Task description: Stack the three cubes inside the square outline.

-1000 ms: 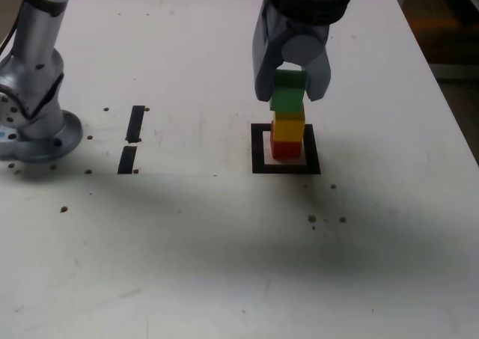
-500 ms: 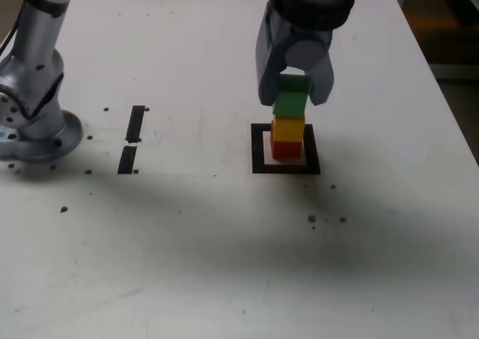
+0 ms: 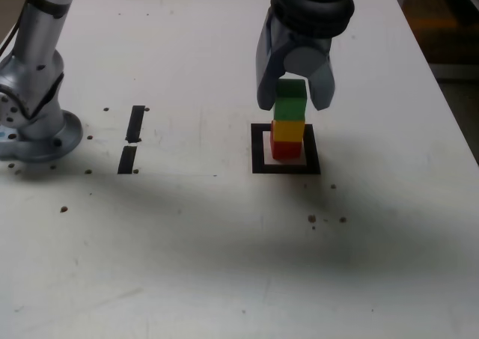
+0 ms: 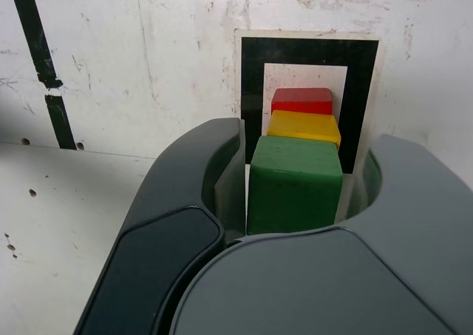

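Observation:
Inside the black square outline (image 3: 259, 150) (image 4: 251, 76) stands a stack: red cube (image 3: 285, 150) (image 4: 301, 100) at the bottom, yellow cube (image 3: 288, 130) (image 4: 304, 129) on it, green cube (image 3: 290, 99) (image 4: 294, 187) on top. My gripper (image 3: 294, 105) hangs over the stack with one finger on each side of the green cube. In the wrist view a thin gap shows between the green cube and the dark finger (image 4: 214, 165), and a wider one on the grey finger's side. The gripper is slightly open, and the green cube rests squarely on the yellow one.
Two short black tape strips (image 3: 136, 122) (image 3: 127, 159) lie towards the exterior view's left, and both show in the wrist view (image 4: 33, 46). The arm's metal base (image 3: 37, 133) stands at the far left. The white table's edge (image 3: 449, 107) runs down the right.
The gripper opened around the green cube, which was tilted and raised before. The cube now sits level on the yellow one and the fingers have eased off it.

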Robot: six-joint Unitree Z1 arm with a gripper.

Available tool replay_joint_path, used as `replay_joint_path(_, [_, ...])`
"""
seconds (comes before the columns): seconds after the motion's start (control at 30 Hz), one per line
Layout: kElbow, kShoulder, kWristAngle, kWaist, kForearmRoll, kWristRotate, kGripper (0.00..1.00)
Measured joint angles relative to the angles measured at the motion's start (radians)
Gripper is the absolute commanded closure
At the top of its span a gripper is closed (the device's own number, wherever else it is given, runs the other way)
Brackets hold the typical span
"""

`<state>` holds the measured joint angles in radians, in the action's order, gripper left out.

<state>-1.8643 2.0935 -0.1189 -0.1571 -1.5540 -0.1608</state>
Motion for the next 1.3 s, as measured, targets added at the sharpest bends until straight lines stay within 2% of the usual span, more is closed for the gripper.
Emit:
replay_joint_path(0.37, [0.005, -0.027, -0.014, 0.000, -0.024, 0.004, 0.00])
replay_joint_path(0.53, [0.068, -0.150, -0.039, 0.000, -0.066, 0.025, 0.00])
replay_joint_path(0.63, [0.170, -0.233, -0.049, 0.013, -0.067, 0.072, 0.00])
replay_joint_path(0.8, [0.351, -0.374, -0.061, 0.097, -0.050, 0.173, 0.00])
replay_joint_path(0.93, [0.496, -0.489, -0.071, 0.108, 0.020, 0.194, 0.00])
replay_joint_path(1.0, [0.569, -0.538, -0.059, 0.111, 0.082, 0.194, 0.00])
replay_joint_path(1.17, [0.749, -0.537, -0.017, 0.132, 0.240, 0.194, 0.00])
replay_joint_path(1.3, [0.888, -0.553, -0.001, 0.142, 0.295, 0.194, 0.00])
